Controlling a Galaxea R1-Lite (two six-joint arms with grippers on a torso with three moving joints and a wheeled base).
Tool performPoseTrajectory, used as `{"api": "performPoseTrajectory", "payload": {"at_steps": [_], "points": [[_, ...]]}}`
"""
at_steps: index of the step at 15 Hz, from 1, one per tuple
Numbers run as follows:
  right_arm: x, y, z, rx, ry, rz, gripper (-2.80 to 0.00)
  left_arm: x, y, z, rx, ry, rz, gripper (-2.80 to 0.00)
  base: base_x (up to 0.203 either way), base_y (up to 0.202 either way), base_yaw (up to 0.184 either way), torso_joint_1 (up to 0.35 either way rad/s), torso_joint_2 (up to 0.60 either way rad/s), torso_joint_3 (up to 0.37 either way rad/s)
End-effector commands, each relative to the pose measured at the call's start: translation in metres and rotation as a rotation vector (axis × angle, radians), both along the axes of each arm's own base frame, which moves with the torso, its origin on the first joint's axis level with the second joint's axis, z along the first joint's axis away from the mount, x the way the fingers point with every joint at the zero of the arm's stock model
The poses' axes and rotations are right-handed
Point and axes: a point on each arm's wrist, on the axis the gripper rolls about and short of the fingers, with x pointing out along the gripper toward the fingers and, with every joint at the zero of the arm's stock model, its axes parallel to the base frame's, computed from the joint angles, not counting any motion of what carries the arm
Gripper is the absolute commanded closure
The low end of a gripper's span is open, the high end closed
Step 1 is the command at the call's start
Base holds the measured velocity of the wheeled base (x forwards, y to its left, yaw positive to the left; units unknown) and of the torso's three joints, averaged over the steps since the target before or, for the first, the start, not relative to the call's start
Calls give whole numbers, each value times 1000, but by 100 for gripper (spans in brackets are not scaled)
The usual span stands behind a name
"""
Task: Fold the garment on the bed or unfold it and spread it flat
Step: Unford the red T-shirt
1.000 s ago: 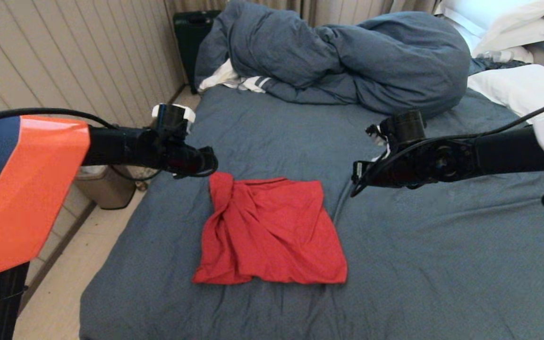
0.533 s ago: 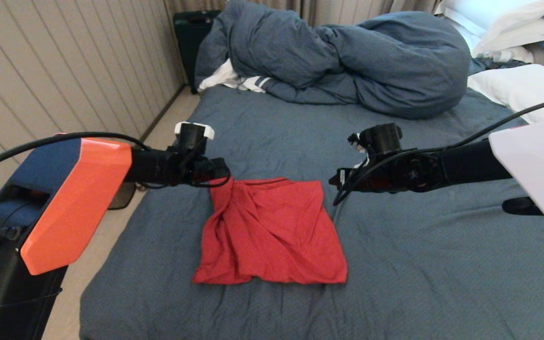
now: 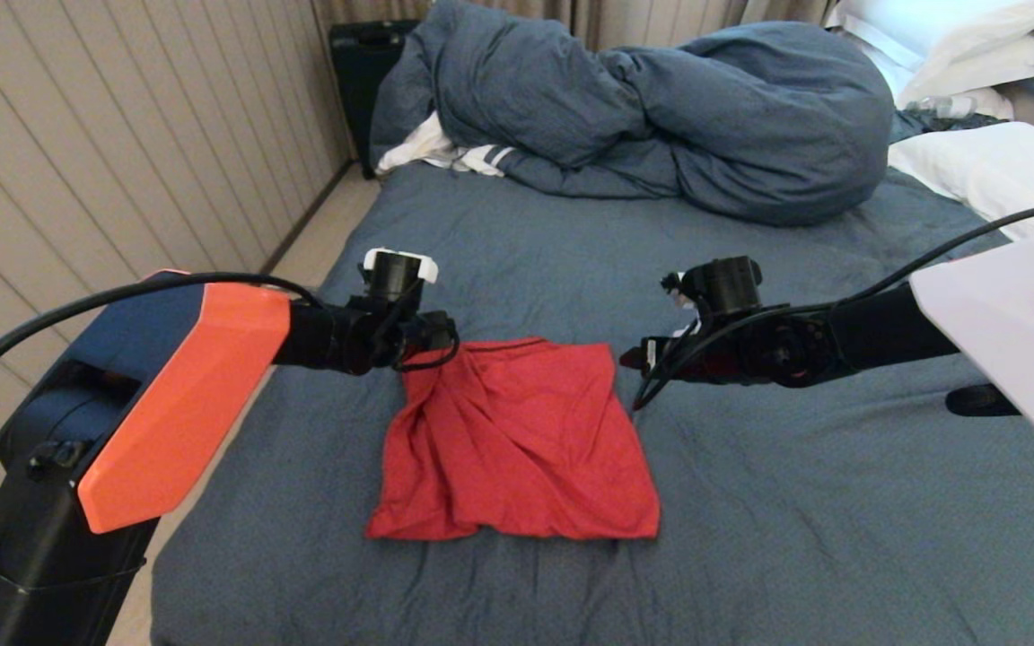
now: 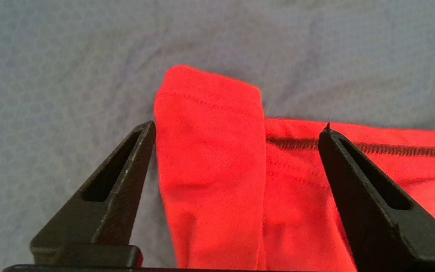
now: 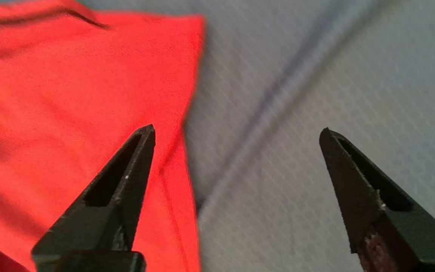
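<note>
The garment (image 3: 517,444), a red T-shirt folded into a rough square with its print hidden, lies on the bed (image 3: 840,502) with its blue-grey sheet. My left gripper (image 3: 434,334) hovers open over the shirt's far left corner; in the left wrist view its jaws straddle a folded red flap (image 4: 210,158) without touching. My right gripper (image 3: 638,357) is open just off the shirt's far right corner; in the right wrist view one fingertip (image 5: 142,151) is over the red edge (image 5: 89,94), the other over bare sheet.
A bunched blue-grey duvet (image 3: 661,108) fills the far end of the bed, with a white striped cloth (image 3: 454,154) under it. White pillows (image 3: 975,161) lie at the far right. A panelled wall (image 3: 122,161) and a strip of floor run along the bed's left side.
Both arms have come down and inward toward the shirt's far corners. The left gripper now covers the far left corner. The shirt has not moved.
</note>
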Motion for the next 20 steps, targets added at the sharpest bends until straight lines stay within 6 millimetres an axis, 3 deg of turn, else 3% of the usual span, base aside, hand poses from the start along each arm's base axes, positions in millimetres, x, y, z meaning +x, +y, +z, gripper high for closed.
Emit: {"api": "performPoseTrajectory", "payload": {"at_steps": [1,11,20], "points": [[-2,-1,-1,-1,8,0,-280,-2,-2,-10,9,16,0,-280,0,0,0,0,0,0],[-14,-5,2,11,-1,-8,-280,8,-11,-11,0,-49,-106,-280,0,0,0,0,0,0],[-18,-5,-2,11,17,-4,-280,19,1,-37,69,-73,49,-280,0,0,0,0,0,0]]}}
